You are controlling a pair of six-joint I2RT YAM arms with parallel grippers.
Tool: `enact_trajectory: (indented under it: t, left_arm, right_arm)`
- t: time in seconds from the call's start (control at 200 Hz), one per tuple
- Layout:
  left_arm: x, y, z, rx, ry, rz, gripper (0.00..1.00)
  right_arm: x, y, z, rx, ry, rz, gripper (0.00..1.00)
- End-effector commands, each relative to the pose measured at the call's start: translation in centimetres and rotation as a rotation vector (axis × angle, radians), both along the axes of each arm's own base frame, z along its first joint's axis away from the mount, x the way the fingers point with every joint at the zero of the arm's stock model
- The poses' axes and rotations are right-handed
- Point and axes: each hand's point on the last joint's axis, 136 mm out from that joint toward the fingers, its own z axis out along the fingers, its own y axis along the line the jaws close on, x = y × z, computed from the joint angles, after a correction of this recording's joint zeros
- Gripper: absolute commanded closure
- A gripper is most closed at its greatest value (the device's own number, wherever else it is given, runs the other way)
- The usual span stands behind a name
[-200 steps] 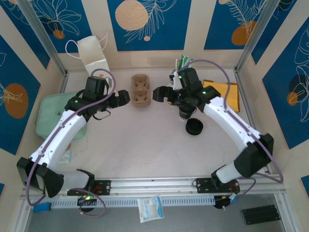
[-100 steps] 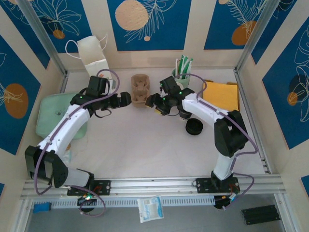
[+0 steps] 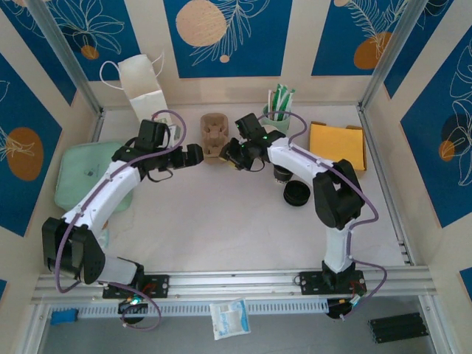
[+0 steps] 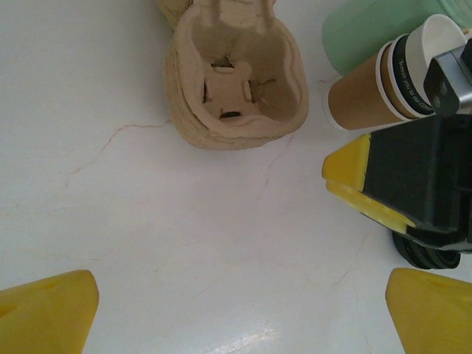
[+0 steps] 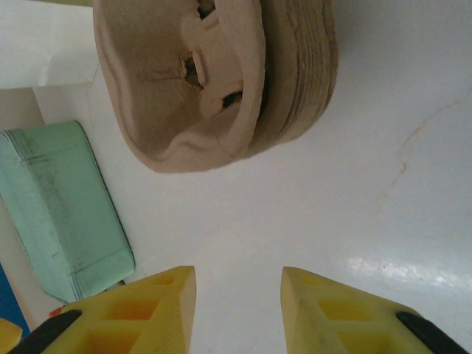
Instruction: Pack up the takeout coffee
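We judge the step in hand to be fetching a carrier. Both grippers meet at the stack of pulp cup carriers (image 3: 214, 138) toward the back of the table (image 3: 221, 228). The left gripper (image 3: 195, 154) hangs just beside the stack, fingers spread wide with nothing between them. The right gripper (image 5: 237, 293) faces it from the other side, fingers a narrow gap apart, also empty.

A stack of lids stands untouched on the table to the right, apart from the carriers, seen from above as a black lid. Next, we think, one gripper must pinch the top carrier's rim while the other steadies the rest, so a single one peels off.

We count:
- one carrier stack, its layers too fine to number
- one stack of black lids
- one stack of bare cups (image 4: 369, 88)
- one green cup of stirrers (image 3: 274, 122)
- one paper bag (image 3: 145, 85)
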Motion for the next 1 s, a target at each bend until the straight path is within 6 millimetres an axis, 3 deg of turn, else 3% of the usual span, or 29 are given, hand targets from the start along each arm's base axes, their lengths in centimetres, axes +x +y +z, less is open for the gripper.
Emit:
enact_trajectory:
  t: [0.0, 0.565, 0.995]
  left_arm:
    - [0.1, -0.1, -0.5, -0.02, 0.005, -0.011, 0.0]
    - [0.8, -0.4, -0.7, -0.011, 0.008, -0.026, 0.01]
    - [0.8, -0.3, -0.7, -0.001, 0.005, -0.033, 0.0]
  right_arm:
    - [1.4, -0.1, 0.5, 0.016, -0.015, -0.019, 0.69]
    - [3.9, 0.0, -0.4, 0.044, 0.004, -0.036, 0.76]
    - [4.6, 0.5, -1.5, 0.043, 0.026, -0.032, 0.76]
